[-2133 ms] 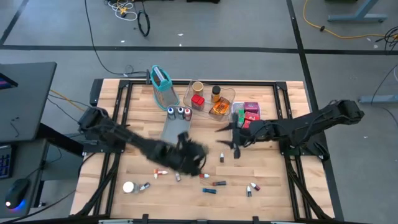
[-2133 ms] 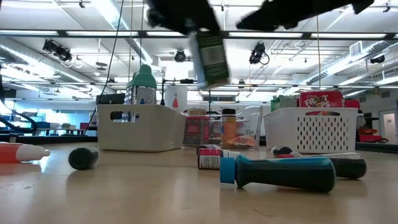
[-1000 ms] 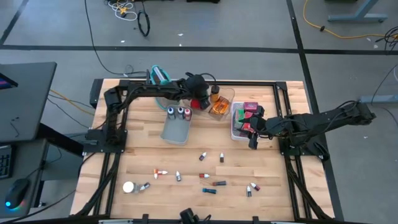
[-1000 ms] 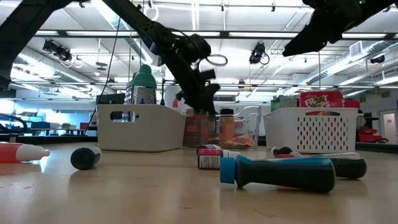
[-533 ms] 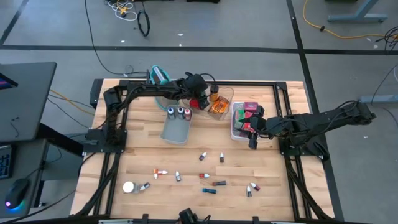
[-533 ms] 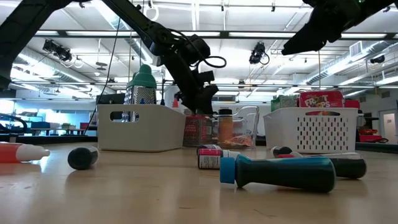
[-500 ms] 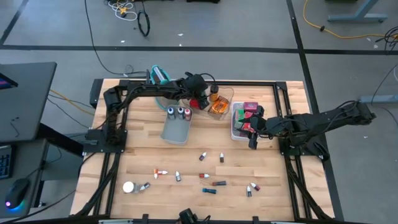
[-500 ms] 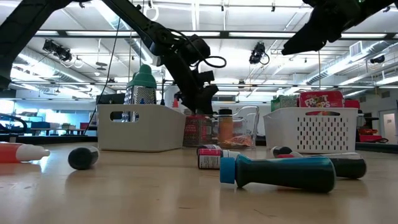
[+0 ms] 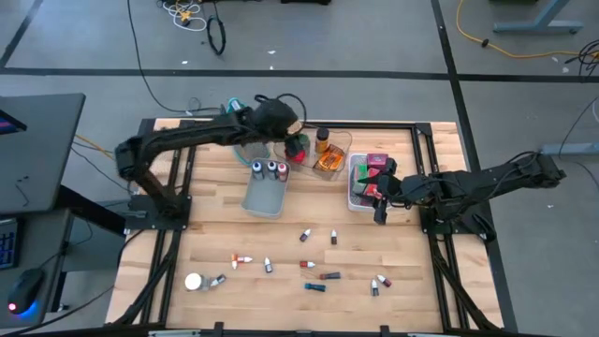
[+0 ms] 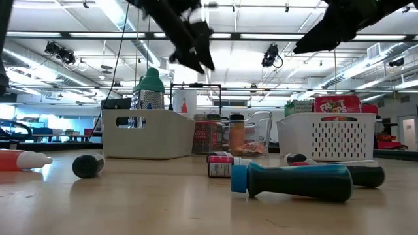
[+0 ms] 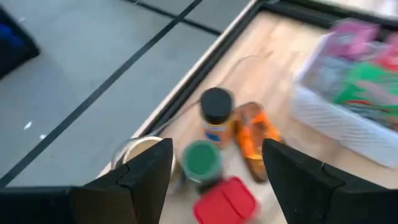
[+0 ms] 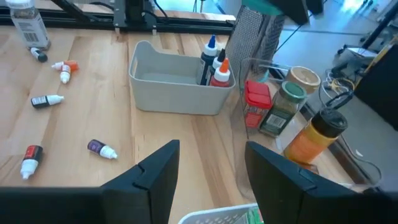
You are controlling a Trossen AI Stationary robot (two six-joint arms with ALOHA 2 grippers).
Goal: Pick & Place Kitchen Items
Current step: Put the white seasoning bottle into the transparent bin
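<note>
My left gripper (image 9: 286, 137) hangs open and empty above the clear tray (image 9: 339, 142) at the table's far side. In that tray stand a green-lidded jar (image 11: 201, 159), a red-capped jar (image 11: 225, 200) and an amber jar with a black cap (image 11: 216, 112). My right gripper (image 9: 379, 212) hovers open and empty at the near edge of the white basket (image 9: 352, 187), which holds red, pink and green packets (image 9: 376, 168). Several tiny capped vials (image 9: 309, 265) and a round white lid (image 9: 194, 281) lie on the table's near half.
A grey tray (image 9: 264, 195) with three small bottles at its far end stands left of the clear tray. The teal-rimmed holder (image 12: 256, 28) stands behind it, mostly under my left arm in the high view. Bare wood lies between the trays and the scattered vials.
My left gripper has moved from the table's middle to the clear tray and risen above it. It has come up without the green-lidded jar, which stays upright in the tray. My right gripper has moved sideways toward the white basket.
</note>
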